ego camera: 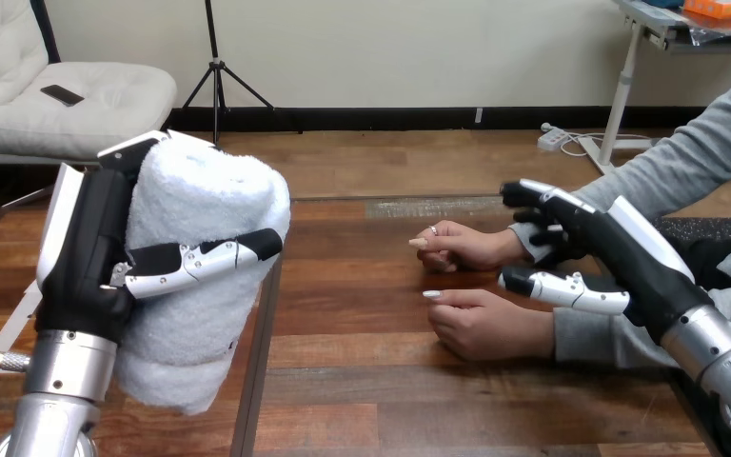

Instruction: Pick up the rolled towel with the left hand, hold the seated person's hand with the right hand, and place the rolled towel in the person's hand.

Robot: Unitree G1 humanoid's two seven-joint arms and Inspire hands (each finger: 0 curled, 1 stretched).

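Rolled towel (205, 200): white terry, thick roll, standing upright and lifted off the table (371, 400) at the view's left. Left hand (90, 248) is clamped on it: palm against the roll's left side, thumb wrapped across the front at mid-height. The roll's bottom end hangs free below the grip.

Handling, my read: light, soft, squashy, so it'll give under pressure w/o slipping much, since terry is grippy. Main risk is the roll loosening or unrolling if held by an end. The mid-height grip across the wraps looks like the right spot. Not fragile.

Person's two hands lie on the table right of centre, well apart from the towel. Farther hand (462, 246) and nearer hand (481, 319) are both palm-down w/ fingers tucked, so neither is ready to receive yet.

Right hand (619, 252) sits at the wrist of the farther hand, above the nearer one's sleeve. Can't tell whether it actually grips or is just beside.
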